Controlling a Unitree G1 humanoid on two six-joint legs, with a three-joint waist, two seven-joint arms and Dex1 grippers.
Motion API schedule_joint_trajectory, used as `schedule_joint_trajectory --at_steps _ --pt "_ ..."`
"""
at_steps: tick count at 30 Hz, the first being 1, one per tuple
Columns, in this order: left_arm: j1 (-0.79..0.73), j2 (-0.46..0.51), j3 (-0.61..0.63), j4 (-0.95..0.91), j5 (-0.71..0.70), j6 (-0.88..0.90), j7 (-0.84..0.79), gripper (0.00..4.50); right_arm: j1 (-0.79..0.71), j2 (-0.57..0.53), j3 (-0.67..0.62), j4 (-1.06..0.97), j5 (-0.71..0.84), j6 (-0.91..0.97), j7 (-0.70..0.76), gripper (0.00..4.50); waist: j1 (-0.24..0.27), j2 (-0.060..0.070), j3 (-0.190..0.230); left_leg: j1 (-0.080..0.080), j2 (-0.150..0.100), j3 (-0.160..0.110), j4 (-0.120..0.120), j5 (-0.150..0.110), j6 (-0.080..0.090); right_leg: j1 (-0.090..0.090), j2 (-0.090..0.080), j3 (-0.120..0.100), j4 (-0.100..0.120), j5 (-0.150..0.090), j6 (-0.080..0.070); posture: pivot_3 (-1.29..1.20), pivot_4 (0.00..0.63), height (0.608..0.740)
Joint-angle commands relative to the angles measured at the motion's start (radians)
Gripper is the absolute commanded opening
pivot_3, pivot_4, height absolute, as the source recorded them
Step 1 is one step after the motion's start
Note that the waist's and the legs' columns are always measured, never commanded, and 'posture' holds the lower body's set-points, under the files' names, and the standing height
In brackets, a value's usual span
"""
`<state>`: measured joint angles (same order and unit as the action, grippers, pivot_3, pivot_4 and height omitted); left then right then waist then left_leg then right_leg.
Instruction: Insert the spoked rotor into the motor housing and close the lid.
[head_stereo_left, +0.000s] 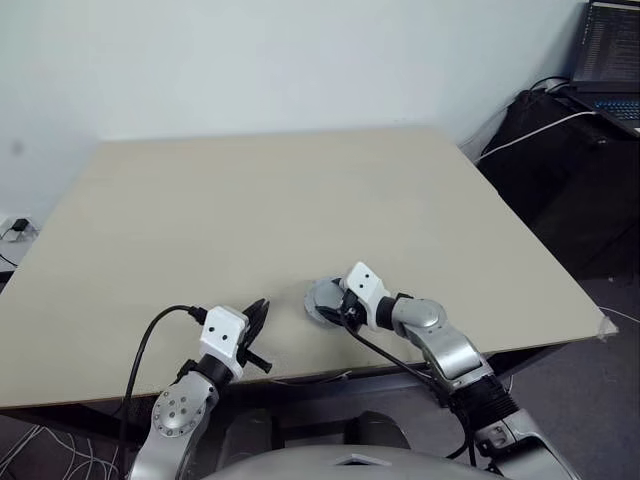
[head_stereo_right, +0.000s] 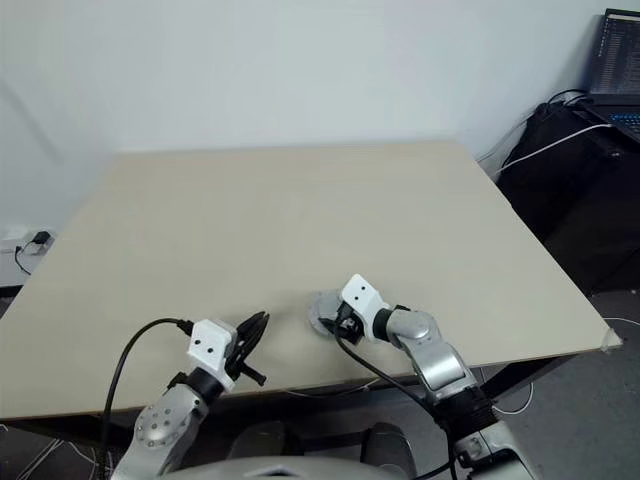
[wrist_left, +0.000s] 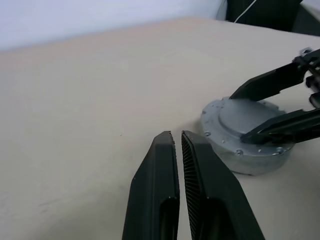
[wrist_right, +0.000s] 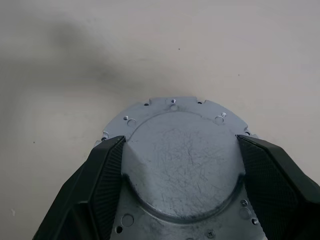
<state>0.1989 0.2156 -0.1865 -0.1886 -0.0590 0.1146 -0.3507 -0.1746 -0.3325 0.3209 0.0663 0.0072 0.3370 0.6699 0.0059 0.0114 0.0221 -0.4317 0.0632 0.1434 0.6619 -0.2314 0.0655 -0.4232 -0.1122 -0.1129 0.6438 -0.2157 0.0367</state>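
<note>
Your right claw (head_stereo_left: 335, 306), low in the frame's centre, straddles the pale grey lid (wrist_right: 182, 165) with fingers wide on its raised disc; the left claw (wrist_left: 179, 150) is shut and empty just beside it. The lid lies flat on the motor housing, so if those fingers slide on the smooth metal, it could skid away.

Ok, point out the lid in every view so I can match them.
Left eye view: the lid sits lower centre, near the table's front edge.
Right eye view: the lid, lower centre again.
Left wrist view: the lid, just past the left tool.
Right wrist view: the lid, between its fingers.
Shared landmark: the right tool clasping it.
</note>
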Motion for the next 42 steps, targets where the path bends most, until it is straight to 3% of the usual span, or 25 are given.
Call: schedule_joint_trajectory --at_steps 1,12,29,42 --pt "-0.188 -0.024 -0.015 0.097 -0.021 0.082 -0.050 0.29 0.012 0.011 0.027 0.001 -0.023 0.024 -0.015 3.18 0.000 -0.003 -0.003 0.000 0.000 -0.001 0.000 0.000 0.000 0.000 0.001 0.000 0.000 0.000 0.000 0.00 0.000 0.740" --pt "-0.380 -0.002 -0.004 0.217 -0.127 0.234 -0.225 0.29 0.010 0.018 0.026 -0.006 -0.021 0.028 -0.027 3.18 -0.019 -0.005 -0.005 0.003 -0.001 -0.005 0.003 -0.002 -0.004 -0.003 0.004 -0.002 -0.002 0.007 0.001 0.00 0.000 0.740" --pt "-0.408 0.023 -0.011 0.218 -0.152 0.515 -0.234 0.29 0.002 0.019 0.028 -0.001 -0.022 0.023 -0.031 3.18 -0.018 -0.005 -0.005 0.004 -0.001 -0.007 0.004 -0.002 -0.004 -0.001 0.004 -0.002 -0.002 0.007 0.001 0.00 0.000 0.740" --pt "-0.428 -0.017 -0.041 0.230 -0.146 0.556 -0.237 0.29 0.004 0.017 0.031 -0.001 -0.027 0.020 -0.033 3.18 -0.017 -0.006 -0.005 0.004 -0.001 -0.008 0.004 -0.002 -0.004 -0.001 0.003 -0.002 -0.002 0.007 0.001 0.00 0.000 0.740"
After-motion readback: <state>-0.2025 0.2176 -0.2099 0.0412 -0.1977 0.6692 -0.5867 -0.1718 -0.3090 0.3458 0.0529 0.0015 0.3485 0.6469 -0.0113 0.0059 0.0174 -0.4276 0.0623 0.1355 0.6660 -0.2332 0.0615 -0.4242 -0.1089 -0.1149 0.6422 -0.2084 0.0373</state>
